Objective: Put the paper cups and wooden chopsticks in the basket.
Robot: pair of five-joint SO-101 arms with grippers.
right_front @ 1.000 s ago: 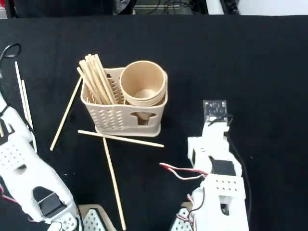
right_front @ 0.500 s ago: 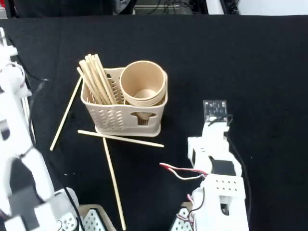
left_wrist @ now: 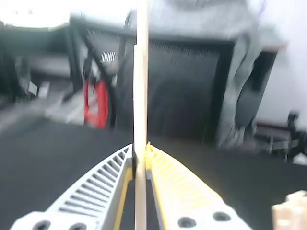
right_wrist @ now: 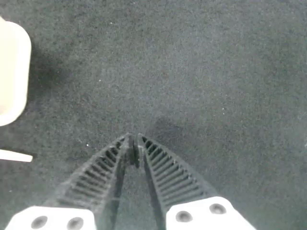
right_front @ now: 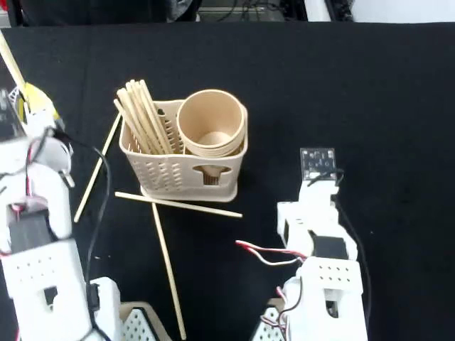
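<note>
The beige basket point(right_front: 163, 174) stands left of the table's centre, holding stacked paper cups point(right_front: 212, 124) and a bundle of wooden chopsticks point(right_front: 142, 115). Three loose chopsticks lie in view on the cloth: one slanted at the basket's left point(right_front: 96, 169), one along its front point(right_front: 178, 204), one running toward the near edge point(right_front: 168, 270). My left gripper point(left_wrist: 139, 152) is raised at the far left point(right_front: 28, 99), shut on two chopsticks point(left_wrist: 141, 72) that stick up past its tips point(right_front: 10, 60). My right gripper point(right_wrist: 132, 143) rests shut and empty on the cloth, right of the basket point(right_wrist: 12, 72).
Black cloth covers the table point(right_front: 355, 85). The right arm's white body point(right_front: 320, 241) sits at the lower right, the left arm's body point(right_front: 39, 249) at the lower left. Open cloth lies behind and right of the basket.
The left arm has lifted from the table's left edge and now holds two chopsticks up in the air; the two chopsticks that lay at the far left are hidden under the arm. The right arm stayed still.
</note>
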